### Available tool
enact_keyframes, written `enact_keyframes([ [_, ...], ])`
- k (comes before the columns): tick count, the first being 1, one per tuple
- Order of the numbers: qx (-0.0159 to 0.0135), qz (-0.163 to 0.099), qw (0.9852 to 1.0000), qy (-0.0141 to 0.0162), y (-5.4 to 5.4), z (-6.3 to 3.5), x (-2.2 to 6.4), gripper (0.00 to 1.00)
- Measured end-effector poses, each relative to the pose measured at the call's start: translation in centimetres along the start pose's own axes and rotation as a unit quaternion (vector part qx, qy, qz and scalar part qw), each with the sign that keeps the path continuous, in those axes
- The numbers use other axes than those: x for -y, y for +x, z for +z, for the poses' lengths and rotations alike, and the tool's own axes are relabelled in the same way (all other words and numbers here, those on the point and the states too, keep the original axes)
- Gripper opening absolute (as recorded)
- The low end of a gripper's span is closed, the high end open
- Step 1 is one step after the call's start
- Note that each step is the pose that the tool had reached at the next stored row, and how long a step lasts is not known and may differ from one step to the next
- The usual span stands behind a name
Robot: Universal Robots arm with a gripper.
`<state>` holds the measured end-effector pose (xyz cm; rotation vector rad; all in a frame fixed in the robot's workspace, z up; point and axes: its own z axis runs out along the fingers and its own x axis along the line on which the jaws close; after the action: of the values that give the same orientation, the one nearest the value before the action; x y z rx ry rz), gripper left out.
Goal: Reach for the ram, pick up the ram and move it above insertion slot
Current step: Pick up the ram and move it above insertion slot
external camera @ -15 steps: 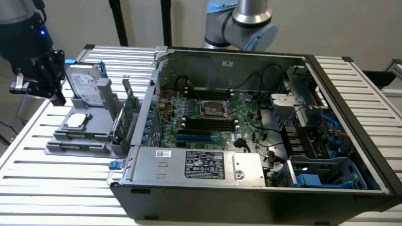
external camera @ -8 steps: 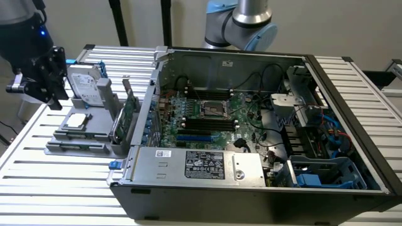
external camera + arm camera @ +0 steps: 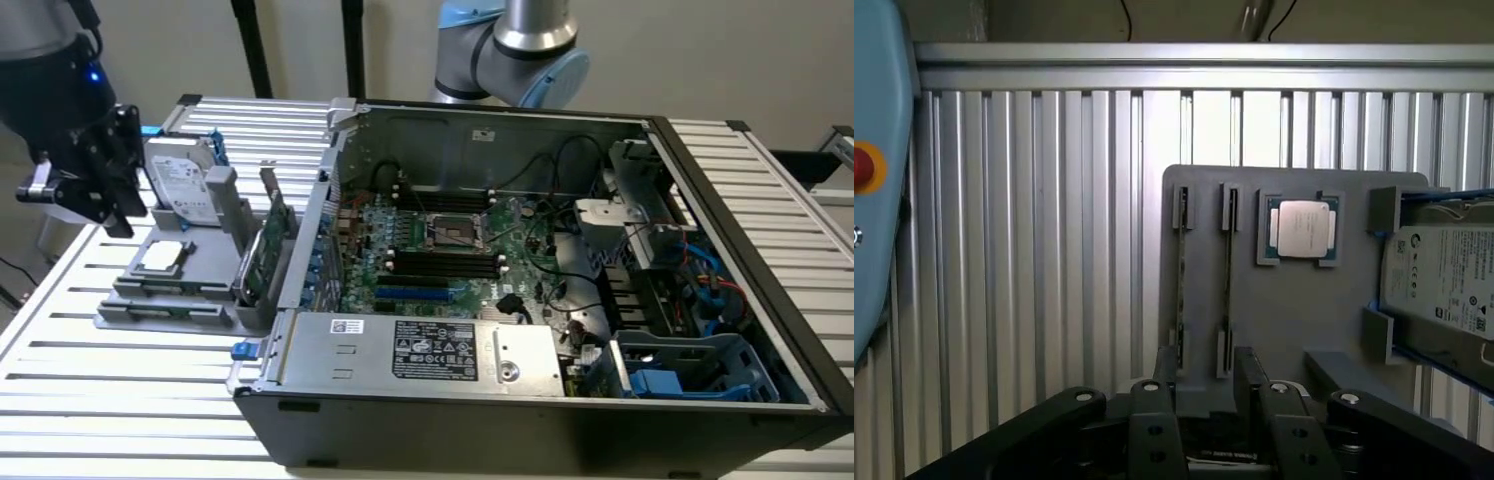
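Hovering above the gray holder (image 3: 1294, 320) on the slatted surface (image 3: 1034, 250), the tool (image 3: 1214, 390) was open and empty; the ram (image 3: 1229, 280) stood slotted beside the processor (image 3: 1301, 228).

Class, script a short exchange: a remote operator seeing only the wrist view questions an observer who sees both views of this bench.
Operator: What lies beyond the grey holder?
Observer: An open computer case stands right beside the holder, on the exterior view's right.
Operator: Where does the gripper sit relative to the holder?
Observer: The gripper hangs above the bench, clear of the holder, at the exterior view's left of the hard drive.
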<state>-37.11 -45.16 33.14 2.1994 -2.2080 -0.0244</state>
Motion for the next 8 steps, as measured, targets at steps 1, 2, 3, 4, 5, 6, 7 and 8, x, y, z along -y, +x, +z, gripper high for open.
enact_keyframes([
  [1,-0.0004,0.0,1.0,0.0,0.0,0.05,0.0,0.36],
  [2,-0.0007,0.0,1.0,0.0001,0.0,0.1,0.01,0.36],
  [3,-0.001,0.0,1.0,0.0,0.0,0.15,0.01,0.36],
  [4,-0.0012,0.0,1.0,0.0,0.0,0.18,0.01,0.36],
  [5,-0.0014,0.0,1.0,0.0,0.0,0.22,0.01,0.36],
  [6,-0.0014,0.0,1.0,0.0,0.0,0.25,0.01,0.36],
  [7,-0.0015,0.0,1.0,0.0,0.0,0.28,0.01,0.36],
  [8,-0.0016,0.0,1.0,0.0,0.0,0.3,0.01,0.36],
])
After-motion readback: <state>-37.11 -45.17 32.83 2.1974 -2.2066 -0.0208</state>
